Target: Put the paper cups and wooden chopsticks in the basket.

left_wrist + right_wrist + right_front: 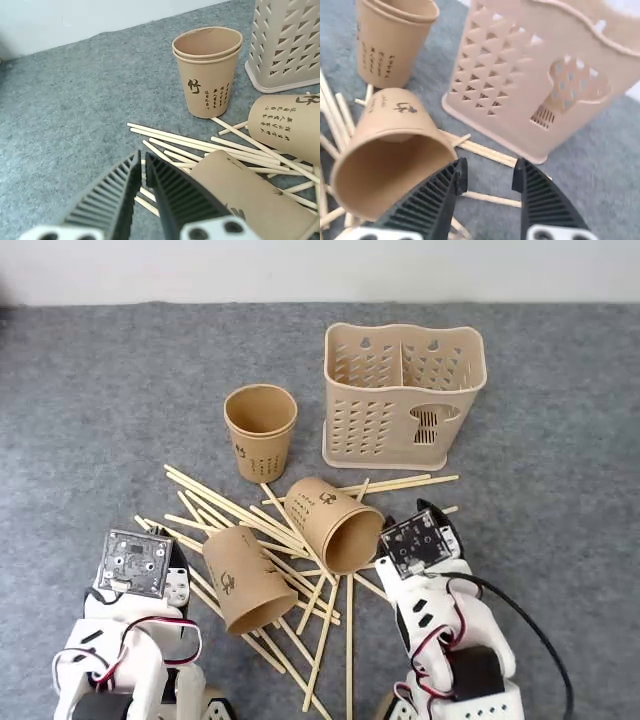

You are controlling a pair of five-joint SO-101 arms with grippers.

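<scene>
Two paper cups lie on their sides across the scattered wooden chopsticks [250,512] on the grey tabletop [90,400]. One tipped cup [333,522] rests with its open mouth turned toward my right arm [425,575]. The other tipped cup [245,580] lies nearer my left arm [135,575], its wider end toward the near edge. Behind the sticks a nested pair of cups [261,430] stands upright, near the basket [403,395] but not touching it. The basket stands upright at the far side, split by a divider into two compartments, and a few chopsticks lie close to its base. On my left wrist camera the left jaws are drawn together to a thin slit with nothing between them, well above the sticks just beside the nearer tipped cup. On the right wrist camera the right jaws are spread apart and empty, right next to the rim of the first tipped cup's mouth, with the basket beyond them.
</scene>
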